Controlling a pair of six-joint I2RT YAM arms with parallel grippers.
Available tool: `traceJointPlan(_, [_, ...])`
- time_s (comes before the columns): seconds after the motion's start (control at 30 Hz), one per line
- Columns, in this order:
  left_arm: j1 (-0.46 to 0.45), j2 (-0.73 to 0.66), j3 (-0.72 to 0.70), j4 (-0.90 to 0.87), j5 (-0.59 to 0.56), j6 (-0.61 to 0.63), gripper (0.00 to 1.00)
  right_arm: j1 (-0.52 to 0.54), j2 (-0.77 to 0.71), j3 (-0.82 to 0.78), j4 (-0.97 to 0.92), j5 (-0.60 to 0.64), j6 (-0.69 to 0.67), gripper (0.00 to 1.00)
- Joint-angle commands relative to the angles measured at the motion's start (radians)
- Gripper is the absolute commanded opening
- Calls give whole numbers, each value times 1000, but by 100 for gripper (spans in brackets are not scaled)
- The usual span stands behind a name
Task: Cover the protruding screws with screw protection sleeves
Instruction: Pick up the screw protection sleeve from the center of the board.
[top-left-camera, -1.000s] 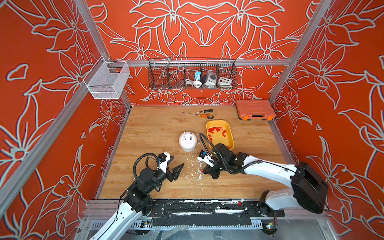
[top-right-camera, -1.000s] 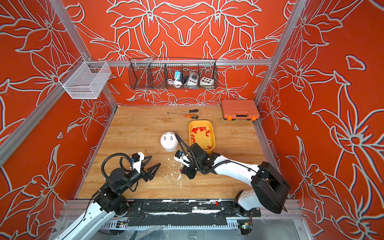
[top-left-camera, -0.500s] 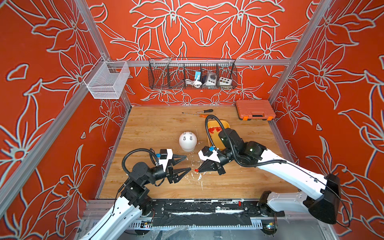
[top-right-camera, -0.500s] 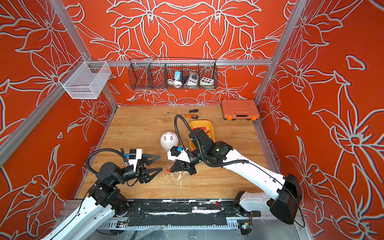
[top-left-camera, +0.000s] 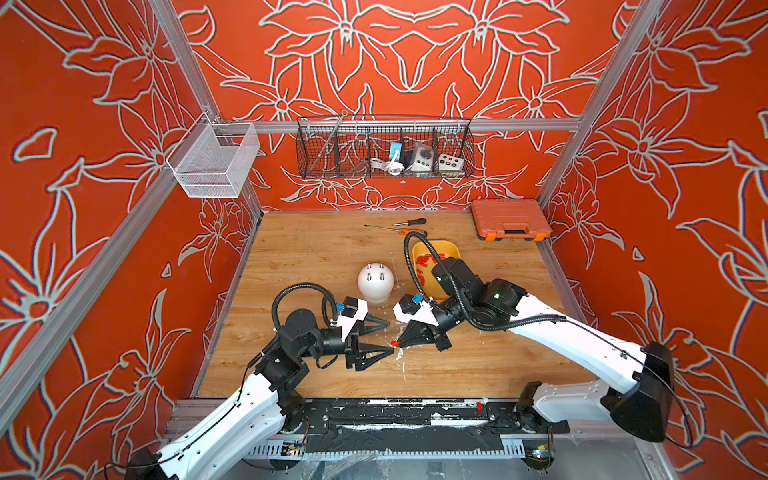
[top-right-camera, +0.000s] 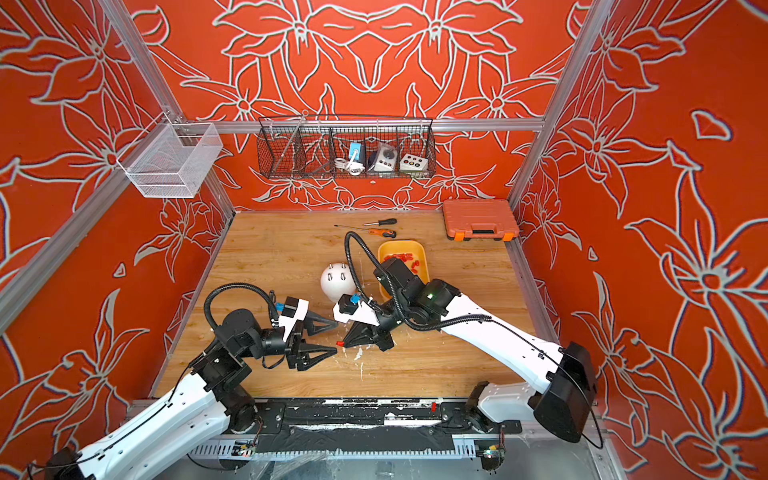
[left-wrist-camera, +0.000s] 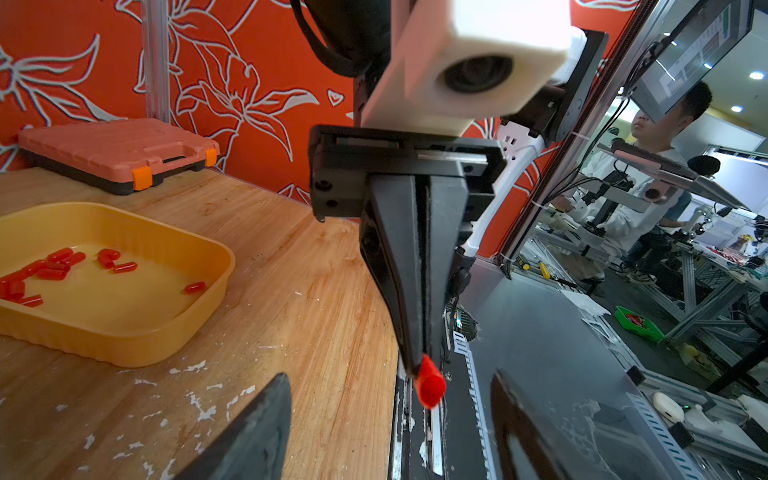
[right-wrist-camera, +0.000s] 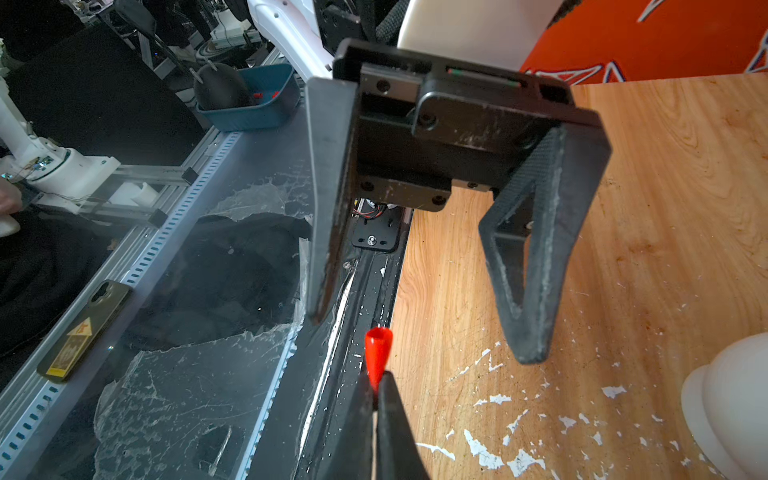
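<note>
Bare wooden tabletop is open at centre-left of frame in both top views, back wall down to white rounded dome with grey pins; lower-right wood strip also free; left gripper fingers wide apart, gap between them clear; right gripper, pinched on small red-orange tubular sleeve, sits at the mouth of that gap; white right arm and black cable loop cross near half of yellow plastic tray, blocking it; dome top clear from above; two screwdrivers and orange tool case line back edge
</note>
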Motion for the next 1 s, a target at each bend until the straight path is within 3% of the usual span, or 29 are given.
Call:
traceJointPlan(0.0, [-16, 7, 20, 4, 25, 33, 70, 0, 6, 27, -1, 0, 5, 0])
traceJointPlan(0.13, [-27, 20, 32, -26, 25, 52, 61, 0, 15, 31, 13, 16, 22, 0])
traceJointPlan(0.47, [-33, 22, 36, -52, 21, 76, 16, 0, 19, 17, 39, 84, 56, 0])
traceJointPlan(0.6, [-34, 33, 38, -44, 22, 66, 9, 0, 23, 25, 40, 107, 70, 0])
traceJointPlan(0.67, [-34, 40, 43, -47, 9, 60, 1, 0, 23, 25, 48, 118, 80, 0])
traceJointPlan(0.83, [-34, 35, 50, -73, -82, 52, 0, 0, 5, 12, 74, 165, 96, 0])
traceJointPlan(0.87, [-34, 29, 48, -73, -124, 44, 0, -1, -5, 5, 89, 178, 99, 3])
traceJointPlan(0.97, [-32, 6, 40, -61, -289, 13, 0, -16, -61, -62, 225, 231, 165, 27])
